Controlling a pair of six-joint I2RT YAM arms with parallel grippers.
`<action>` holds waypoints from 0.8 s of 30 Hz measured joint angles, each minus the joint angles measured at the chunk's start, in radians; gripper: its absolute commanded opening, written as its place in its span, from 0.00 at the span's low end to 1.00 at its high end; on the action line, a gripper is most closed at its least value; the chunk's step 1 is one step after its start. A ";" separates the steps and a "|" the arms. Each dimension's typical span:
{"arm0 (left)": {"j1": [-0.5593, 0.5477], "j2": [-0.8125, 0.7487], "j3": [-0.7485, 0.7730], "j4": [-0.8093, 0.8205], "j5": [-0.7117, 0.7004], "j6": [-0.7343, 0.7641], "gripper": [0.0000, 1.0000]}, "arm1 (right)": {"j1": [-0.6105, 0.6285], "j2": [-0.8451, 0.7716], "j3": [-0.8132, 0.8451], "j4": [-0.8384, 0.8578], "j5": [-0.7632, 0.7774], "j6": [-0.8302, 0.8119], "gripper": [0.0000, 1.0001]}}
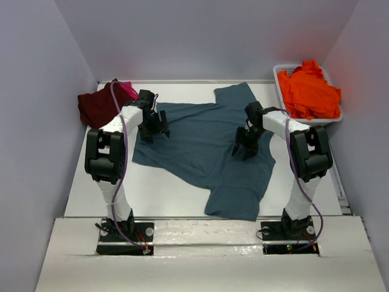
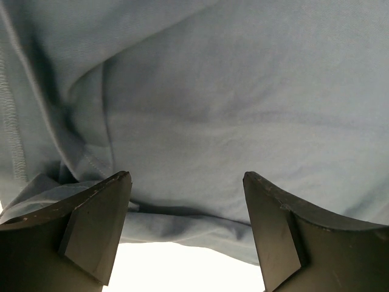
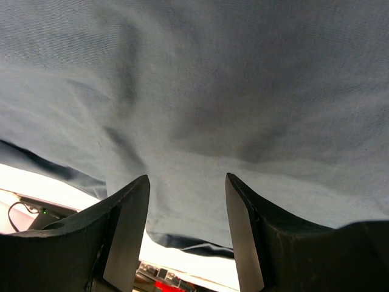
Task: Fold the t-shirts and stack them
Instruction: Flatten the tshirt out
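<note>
Teal-blue t-shirt [image 1: 206, 140] lies spread open across the middle of the white table [image 1: 164, 188] in the top view. One sleeve reaches toward the upper centre and the other hangs toward the bottom centre of the frame. The left gripper [image 1: 155, 131] hangs over the shirt's left part and the right gripper [image 1: 245, 149] over its right part. In the left wrist view the left gripper [image 2: 187, 176] has its fingers [image 2: 91, 231] spread wide with nothing between them. Beyond them the teal-blue t-shirt [image 2: 243, 91] fills the frame, with a stitched hem at the left edge and wrinkled folds at lower left. In the right wrist view the right gripper [image 3: 187, 176] has its fingers [image 3: 243, 231] apart, less widely, and also grips nothing, with the same cloth [image 3: 213, 79] beyond. At the upper left of the top view a maroon shirt [image 1: 97, 108] sits in a heap with a pink shirt [image 1: 126, 90] just behind it. At the upper right an orange shirt [image 1: 309, 91] is piled in a white tub [image 1: 277, 76].
</note>
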 measured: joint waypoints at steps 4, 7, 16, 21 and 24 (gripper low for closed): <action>0.005 0.000 -0.001 -0.003 -0.018 -0.007 0.86 | 0.000 0.000 -0.002 0.004 0.000 0.000 0.59; 0.007 0.002 -0.001 -0.006 -0.027 -0.009 0.86 | 0.000 0.001 -0.003 0.004 0.000 0.002 0.59; 0.053 0.026 -0.010 -0.010 -0.035 -0.008 0.86 | 0.000 0.001 -0.034 0.014 0.001 0.016 0.59; 0.083 0.046 -0.039 -0.009 -0.030 -0.008 0.86 | 0.000 0.001 -0.034 0.019 0.007 0.027 0.59; 0.097 0.055 -0.047 -0.009 -0.030 -0.008 0.86 | 0.000 0.001 -0.035 0.022 0.009 0.030 0.59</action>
